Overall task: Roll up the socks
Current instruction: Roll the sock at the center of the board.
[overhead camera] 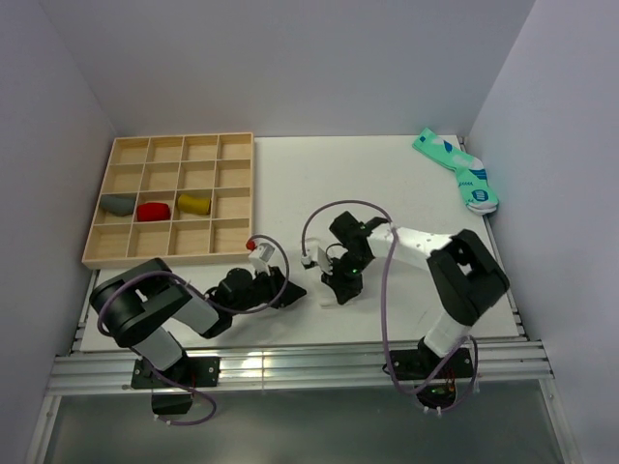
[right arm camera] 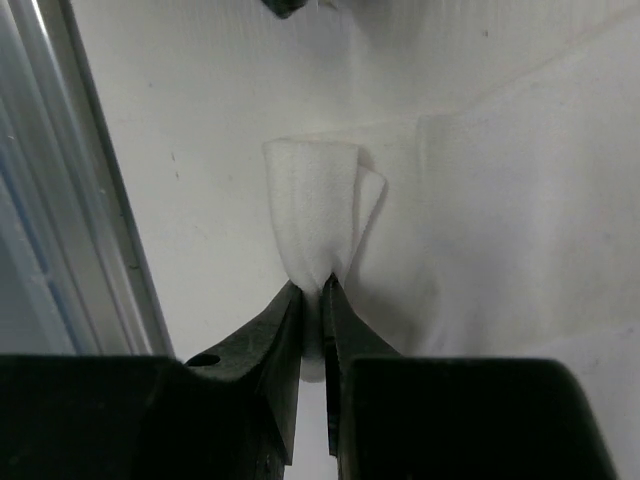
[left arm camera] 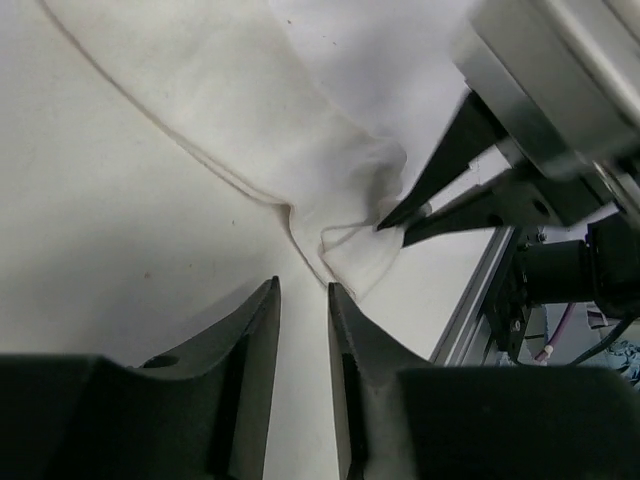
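1. The right gripper (right arm camera: 320, 295) is closed on a raised fold of the white sock (right arm camera: 312, 200), probably to lift the edge and start the roll.
2. The left gripper (left arm camera: 302, 285) stands narrowly parted and empty, just short of the same edge. It seems ready to take or pin the fabric.
3. The white sock lies flat on the bench (overhead camera: 387, 184) between the two arms, close to the near edge.
4. The mustard-yellow sock (overhead camera: 193, 204) sits bundled in one compartment of the tray (overhead camera: 179, 136), apparently finished.
5. From above, white fabric on the white bench is nearly invisible, and the arms cover the grip.
6. Both wrist views cut off the sock's full length. Toe and cuff cannot be told apart.
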Action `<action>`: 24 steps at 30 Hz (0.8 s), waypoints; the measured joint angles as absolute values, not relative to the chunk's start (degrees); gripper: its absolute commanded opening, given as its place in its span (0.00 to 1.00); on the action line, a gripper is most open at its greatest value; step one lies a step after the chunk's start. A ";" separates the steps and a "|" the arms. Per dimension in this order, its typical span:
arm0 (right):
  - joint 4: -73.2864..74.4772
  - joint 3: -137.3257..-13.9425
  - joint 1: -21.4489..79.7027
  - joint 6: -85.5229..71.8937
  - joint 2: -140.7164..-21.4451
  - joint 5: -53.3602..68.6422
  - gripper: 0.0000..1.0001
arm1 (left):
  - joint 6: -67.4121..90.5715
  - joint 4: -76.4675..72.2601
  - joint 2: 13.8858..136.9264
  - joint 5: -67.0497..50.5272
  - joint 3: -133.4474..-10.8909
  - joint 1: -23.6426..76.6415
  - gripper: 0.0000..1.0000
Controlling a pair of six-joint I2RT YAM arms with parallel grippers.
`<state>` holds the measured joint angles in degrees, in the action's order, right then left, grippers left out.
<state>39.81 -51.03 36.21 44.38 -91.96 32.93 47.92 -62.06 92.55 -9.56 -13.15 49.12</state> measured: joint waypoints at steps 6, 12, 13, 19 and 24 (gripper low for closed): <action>53.78 -65.69 35.20 45.87 -106.87 39.33 0.13 | 47.48 -68.01 91.83 -9.52 -8.54 49.45 0.27; 66.35 -74.26 33.54 50.98 -118.28 46.26 0.13 | 44.16 -69.67 91.81 -10.72 -10.24 52.25 0.31; 68.49 -75.29 33.04 52.36 -120.05 47.35 0.13 | 43.42 -69.45 91.83 -10.98 -10.92 52.45 0.33; 74.13 -77.69 30.13 58.00 -125.01 51.66 0.13 | 39.16 -69.17 94.04 -14.35 -16.43 52.60 0.37; 75.29 -77.69 28.67 59.44 -125.23 52.40 0.13 | 37.36 -69.25 98.61 -17.96 -19.05 52.69 0.38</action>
<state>75.29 -77.69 28.67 59.44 -125.23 52.40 37.36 -69.25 98.61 -17.96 -19.05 52.69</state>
